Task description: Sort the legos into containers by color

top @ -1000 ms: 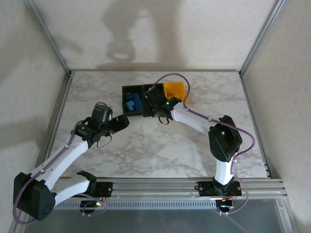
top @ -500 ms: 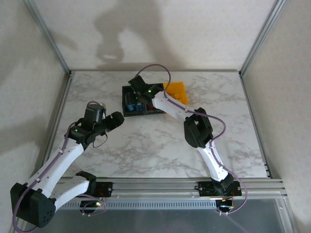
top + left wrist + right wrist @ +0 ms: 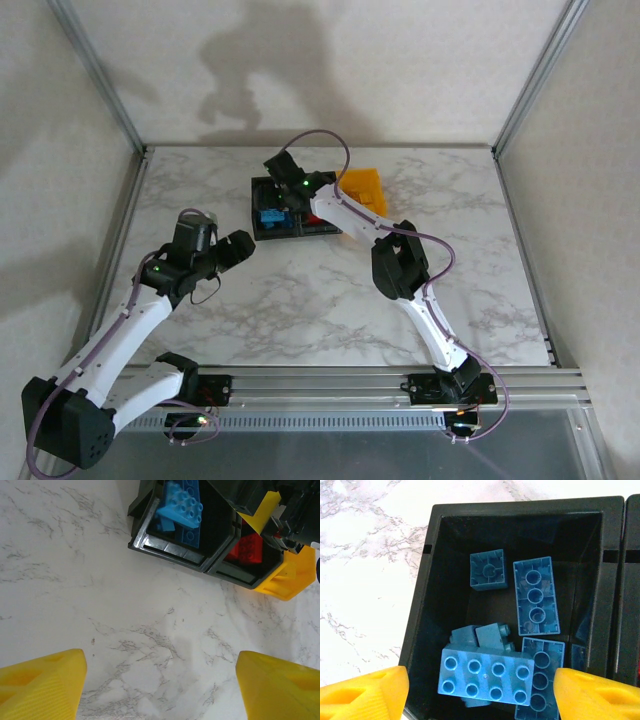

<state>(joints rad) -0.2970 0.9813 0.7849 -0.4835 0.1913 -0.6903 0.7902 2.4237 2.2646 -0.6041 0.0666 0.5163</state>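
Observation:
Three joined containers stand at the back of the table. The left black bin [image 3: 256, 222] holds several blue legos [image 3: 535, 596], the middle black bin [image 3: 318, 229] holds red bricks [image 3: 245, 547], and the yellow bin [image 3: 362, 188] is at the right end. My right gripper [image 3: 281, 200] hangs open over the left black bin [image 3: 420, 605]. Between its yellow fingers [image 3: 365, 692], touching neither, a big blue eight-stud brick [image 3: 485, 677] lies on the other blue ones. My left gripper [image 3: 243, 246] is open over bare marble with nothing between its fingers [image 3: 42, 680], short of the bins [image 3: 165, 550].
The marble table [image 3: 330, 290] runs wide in front of the bins. Aluminium frame posts [image 3: 100, 80] stand at the back corners, and a rail [image 3: 400, 380] runs along the near edge. The right arm [image 3: 400, 265] stretches across the middle of the table.
My right gripper swung left from the middle bin to above the left black bin. The left arm drew back a little to the left. Over the last half second little moved.

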